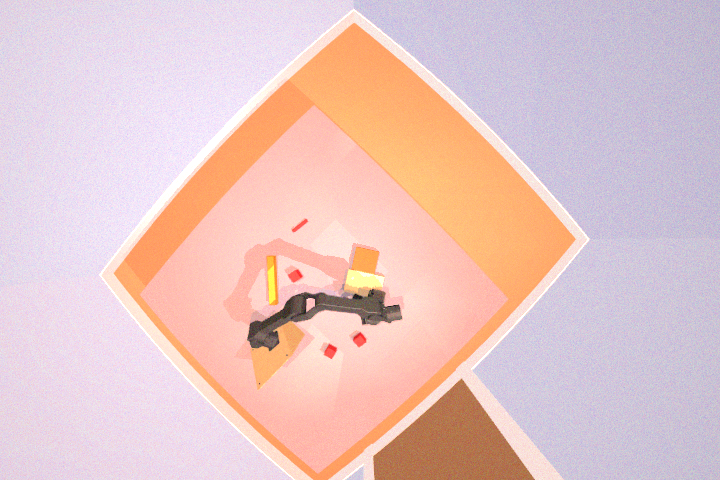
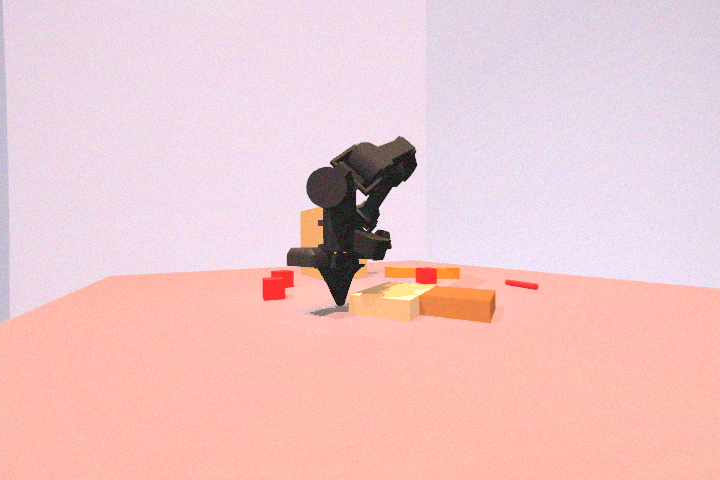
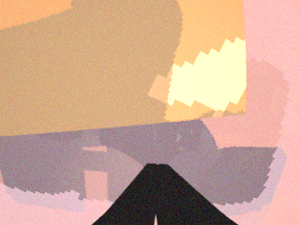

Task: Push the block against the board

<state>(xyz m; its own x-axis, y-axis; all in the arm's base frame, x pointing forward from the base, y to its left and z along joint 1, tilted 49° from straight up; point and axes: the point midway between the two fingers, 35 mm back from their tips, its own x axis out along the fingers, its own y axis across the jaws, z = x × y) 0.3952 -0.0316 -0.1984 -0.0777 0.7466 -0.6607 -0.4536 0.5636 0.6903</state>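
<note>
The square block (image 1: pixel 365 259) (image 2: pixel 457 305) (image 3: pixel 23 11) is orange and lies flat. The board (image 1: pixel 364 279) (image 2: pixel 386 308) (image 3: pixel 211 80) is pale yellow and wider. One side of the block appears to touch the board's long side. The board's ends reach a little past the block on both sides in the top view, so no edges look even. My gripper (image 2: pixel 339 304) (image 3: pixel 157 164) is shut and empty, pointing down low beside the board's opposite long side, with a small gap in the wrist view. In the top view the fingertips are hidden under the arm.
Red cubes (image 1: pixel 295 275) (image 1: pixel 329 350) (image 1: pixel 359 339) lie around the arm. A yellow bar (image 1: pixel 271 280) (image 2: pixel 448 273) and a thin red rod (image 1: pixel 299 225) (image 2: pixel 521 284) lie farther off. A tan angular piece (image 1: pixel 270 359) (image 2: pixel 311 226) stands by the arm's base.
</note>
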